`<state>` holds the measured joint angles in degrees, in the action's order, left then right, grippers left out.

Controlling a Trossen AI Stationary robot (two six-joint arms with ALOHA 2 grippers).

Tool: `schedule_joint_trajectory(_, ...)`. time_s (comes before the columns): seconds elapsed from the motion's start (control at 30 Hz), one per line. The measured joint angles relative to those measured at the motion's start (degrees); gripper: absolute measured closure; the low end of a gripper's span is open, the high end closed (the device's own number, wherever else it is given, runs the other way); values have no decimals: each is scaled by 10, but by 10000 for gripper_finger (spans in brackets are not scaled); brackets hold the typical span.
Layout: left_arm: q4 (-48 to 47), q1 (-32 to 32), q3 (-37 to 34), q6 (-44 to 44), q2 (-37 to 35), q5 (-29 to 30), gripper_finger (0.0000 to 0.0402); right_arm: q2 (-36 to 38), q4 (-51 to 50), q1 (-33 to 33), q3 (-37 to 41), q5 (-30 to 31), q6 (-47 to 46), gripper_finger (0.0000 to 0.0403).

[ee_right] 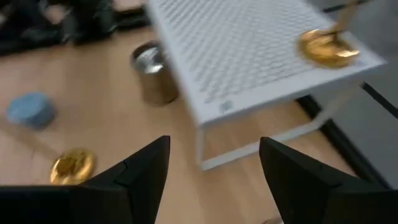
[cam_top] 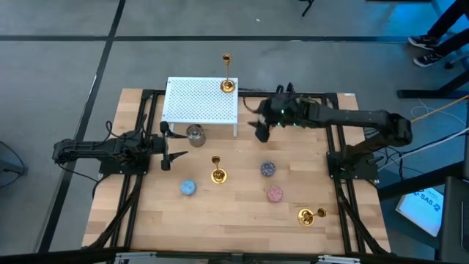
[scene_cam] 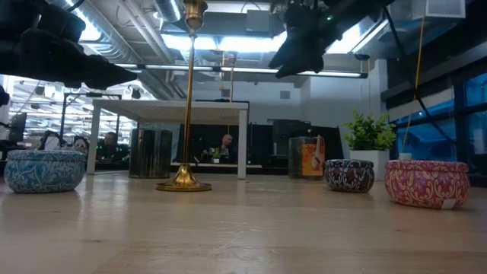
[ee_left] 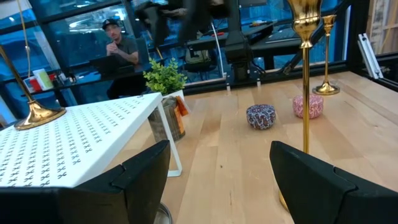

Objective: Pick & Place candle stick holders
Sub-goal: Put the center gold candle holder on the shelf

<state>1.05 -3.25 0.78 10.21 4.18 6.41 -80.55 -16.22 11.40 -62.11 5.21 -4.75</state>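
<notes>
Three gold candlesticks stand upright on their round bases. One [cam_top: 228, 86] is on the far right corner of the white perforated shelf [cam_top: 201, 103]. One [cam_top: 218, 174] is on the table's middle. One [cam_top: 311, 215] is near the front right. My left gripper [cam_top: 167, 150] is open and empty, level, left of the middle candlestick [ee_left: 305, 93]. My right gripper [cam_top: 261, 130] is open and empty, raised above the table just right of the shelf [ee_right: 249, 56], pointing down toward it.
A silver tin [cam_top: 195, 135] stands at the shelf's front edge, close to my left gripper. A blue tin [cam_top: 189, 188], a speckled tin [cam_top: 268, 169] and a pink tin [cam_top: 275, 193] sit around the middle candlestick. People show in the room beyond the table.
</notes>
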Motion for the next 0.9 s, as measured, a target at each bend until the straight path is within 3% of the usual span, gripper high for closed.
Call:
schedule_joint_trajectory(0.47,0,0,0,0,0,0,127,-1,18,-123,14,-1,10,151)
schedule_joint_trajectory(0.9,0,0,0,0,0,0,127,-10,45,-172,14,-12,-70,151)
